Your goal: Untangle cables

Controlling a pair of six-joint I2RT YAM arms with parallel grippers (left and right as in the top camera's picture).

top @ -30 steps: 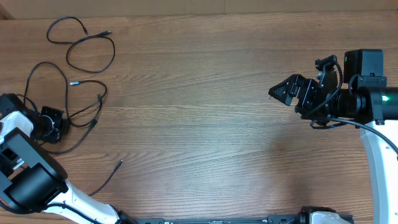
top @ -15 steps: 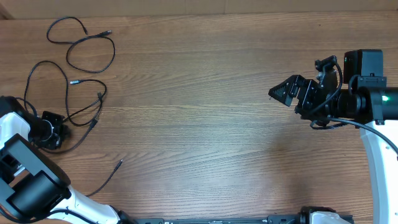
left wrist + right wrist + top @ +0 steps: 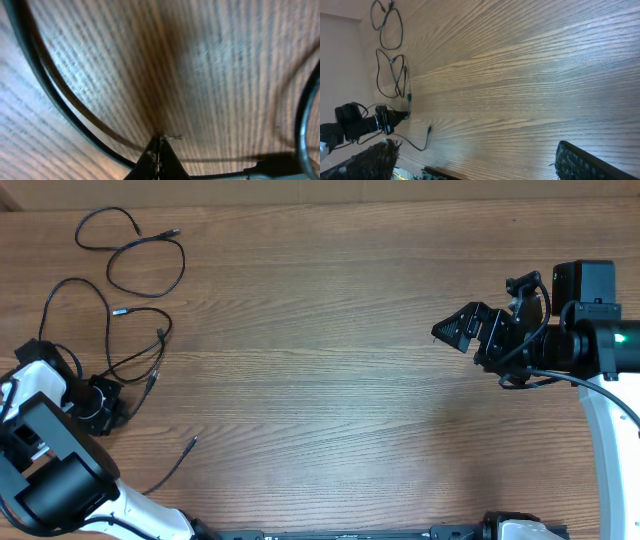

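Several thin black cables lie at the table's far left: one loop (image 3: 140, 255) at the top and a tangle (image 3: 110, 330) below it. A loose plug end (image 3: 192, 443) lies nearer the front. My left gripper (image 3: 108, 408) sits low at the tangle's lower edge. In the left wrist view its jaws (image 3: 159, 152) are shut tip to tip on the wood. A cable (image 3: 60, 105) curves past and runs behind the fingers. My right gripper (image 3: 462, 328) hovers open and empty at the far right (image 3: 480, 165). It sees the cables (image 3: 395, 75) from afar.
The wooden table (image 3: 320, 380) stretches between the two arms. The left arm's white base (image 3: 60, 480) stands at the front left corner. The right arm's body (image 3: 590, 340) is at the right edge.
My left gripper has moved toward the table's front and slightly right along the tangle's lower edge. The cables look unmoved. The right arm has not moved.
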